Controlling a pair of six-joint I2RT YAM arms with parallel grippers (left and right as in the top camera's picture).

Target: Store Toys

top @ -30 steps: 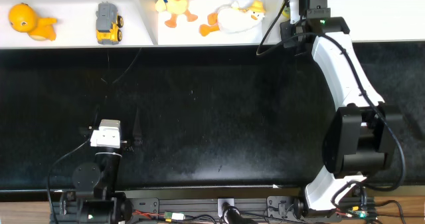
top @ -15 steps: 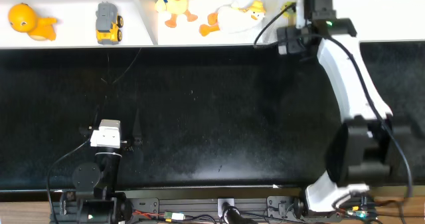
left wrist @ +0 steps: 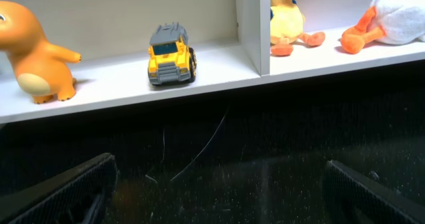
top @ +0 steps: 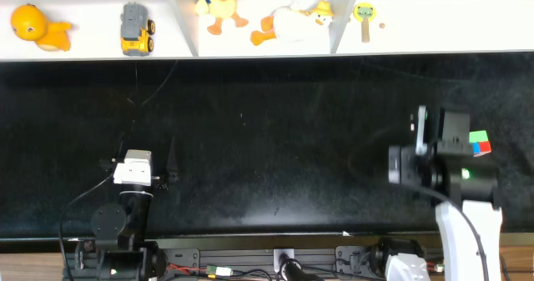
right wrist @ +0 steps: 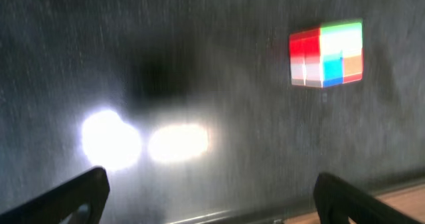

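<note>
The cube [top: 480,141] lies on the table [top: 275,139], right side, well before the shelf [top: 83,47].

- Top view: shelf [top: 92,31] at 12 o'clock bright, black tabletop [top: 267,148] dim, right arm [top: 442,164] at 4 o'clock blurred.
- Right wrist view: soft; two glare patches on tabletop.

I'm working at what looks like a robotics lab bench, not a home. A black desk [top: 250,131] runs in front of a white compartmented shelf [top: 250,51], staged with a yellow toy truck [top: 137,28] and a plush duck [top: 221,6]. Along the desk edge farthest from the shelf, a mounting rail [top: 250,254] carries bundled cables [top: 217,270], and the left arm's base [top: 118,224] stands just above it.
</note>
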